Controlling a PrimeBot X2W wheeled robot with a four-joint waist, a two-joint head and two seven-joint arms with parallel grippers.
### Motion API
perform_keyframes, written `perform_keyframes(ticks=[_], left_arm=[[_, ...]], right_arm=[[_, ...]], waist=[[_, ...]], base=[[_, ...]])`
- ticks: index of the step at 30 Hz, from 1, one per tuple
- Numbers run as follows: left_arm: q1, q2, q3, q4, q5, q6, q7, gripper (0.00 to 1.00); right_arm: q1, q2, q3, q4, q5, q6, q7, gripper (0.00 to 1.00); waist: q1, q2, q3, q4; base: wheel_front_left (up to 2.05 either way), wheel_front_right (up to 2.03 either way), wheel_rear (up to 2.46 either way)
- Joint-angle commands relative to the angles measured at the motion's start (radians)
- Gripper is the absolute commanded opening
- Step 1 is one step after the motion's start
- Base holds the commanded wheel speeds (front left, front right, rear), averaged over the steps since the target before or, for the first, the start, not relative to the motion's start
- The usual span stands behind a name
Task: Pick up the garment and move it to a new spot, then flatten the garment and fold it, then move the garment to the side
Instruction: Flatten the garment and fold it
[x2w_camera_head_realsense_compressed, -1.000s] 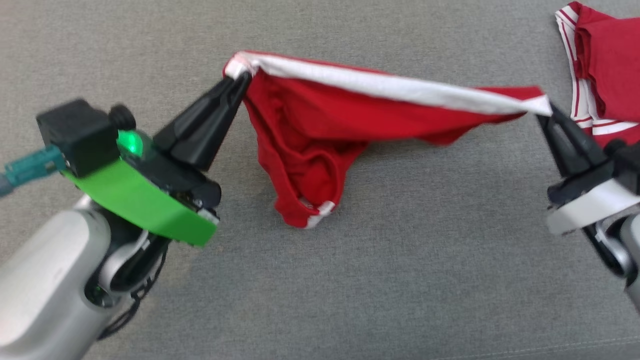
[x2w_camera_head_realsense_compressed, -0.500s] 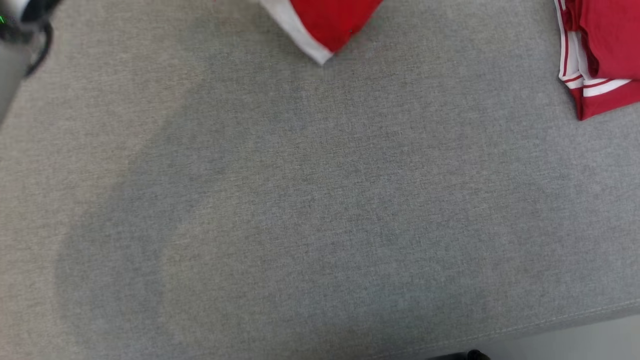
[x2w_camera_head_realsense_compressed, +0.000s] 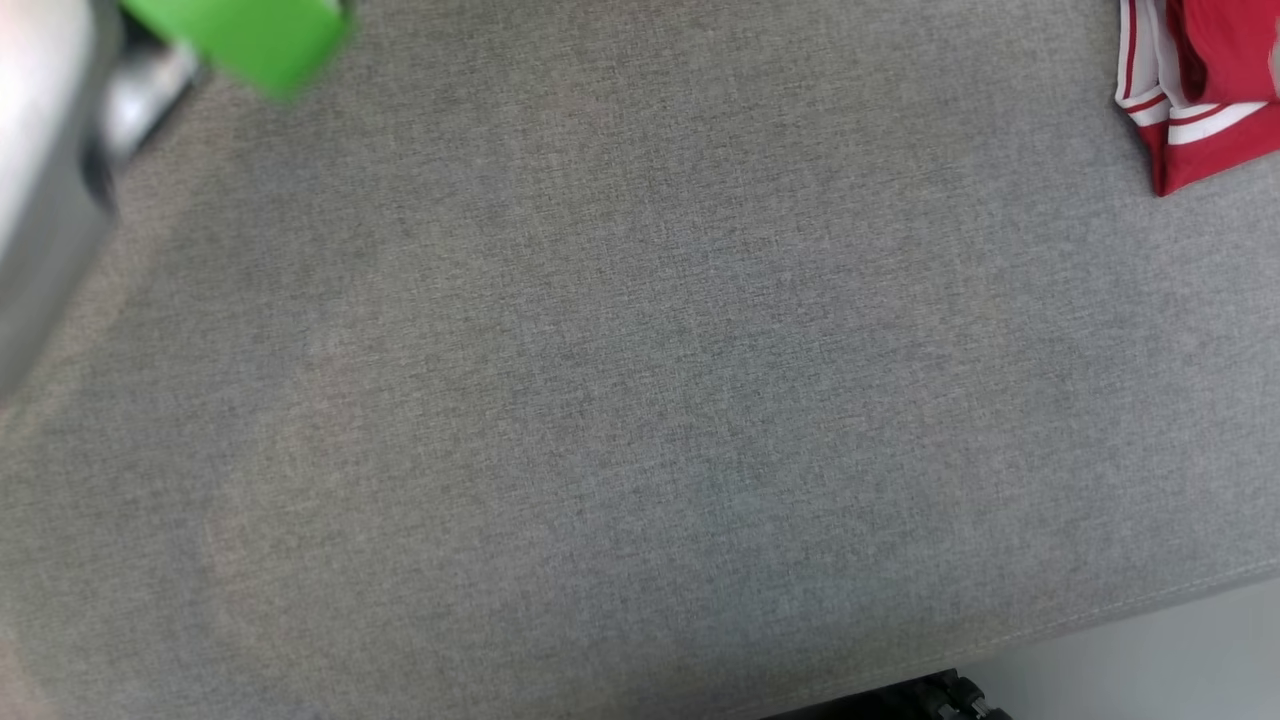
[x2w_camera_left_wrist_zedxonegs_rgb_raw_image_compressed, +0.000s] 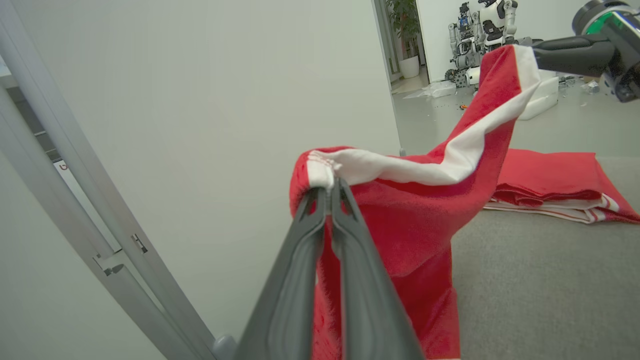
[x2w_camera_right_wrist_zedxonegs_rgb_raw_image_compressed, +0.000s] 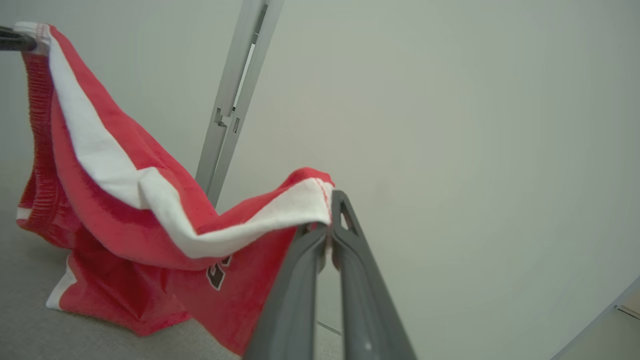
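The red garment (x2w_camera_left_wrist_zedxonegs_rgb_raw_image_compressed: 410, 220), with its broad white band, sags between the two grippers over the grey fabric surface (x2w_camera_left_wrist_zedxonegs_rgb_raw_image_compressed: 540, 290). The left gripper (x2w_camera_left_wrist_zedxonegs_rgb_raw_image_compressed: 331, 189) and the right gripper (x2w_camera_right_wrist_zedxonegs_rgb_raw_image_compressed: 327, 231) each pinch a white-edged corner tight.

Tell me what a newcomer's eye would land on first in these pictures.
First, the red garment with its white band, strung in the air between the left gripper and the right gripper. Both are pinched shut on the band, and the cloth hangs down toward the grey surface. Next, a second red garment with white stripes, lying at the far right of the head view.
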Motion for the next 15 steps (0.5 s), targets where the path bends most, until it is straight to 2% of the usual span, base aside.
perform_keyframes(ticks=[1, 6, 8, 12, 15], left_arm=[[0.064, 0.019, 0.004, -0.033, -0.017, 0.017, -0.007, 0.0], [0.35, 0.072, -0.009, -0.202, -0.082, 0.059, -0.015, 0.0], [0.453, 0.097, -0.03, -0.254, -0.077, 0.084, -0.014, 0.0], [0.643, 0.095, -0.045, -0.344, -0.103, 0.124, -0.014, 0.0], [0.767, 0.085, -0.063, -0.383, -0.109, 0.126, -0.014, 0.0]], right_arm=[[0.05, -0.007, -0.026, -0.024, 0.015, -0.002, 0.0, 0.0], [0.279, -0.017, -0.105, -0.11, 0.016, -0.002, 0.0, 0.0], [0.373, -0.013, -0.12, -0.136, 0.018, -0.002, 0.0, 0.0], [0.56, -0.004, -0.137, -0.155, 0.024, -0.002, 0.0, 0.0], [0.677, 0.003, -0.148, -0.145, 0.039, -0.002, 0.0, 0.0]], waist=[[-0.0001, -0.0001, -0.018, 0.017], [-0.0001, -0.0001, -0.081, 0.045], [-0.0001, -0.0001, -0.107, 0.054], [-0.0001, -0.0001, -0.157, 0.07], [-0.0001, -0.0001, -0.194, 0.079]], base=[[0.0, 0.0, 0.0], [0.0, 0.0, 0.0], [0.0, 0.0, 0.0], [0.0, 0.0, 0.0], [0.0, 0.0, 0.0]])
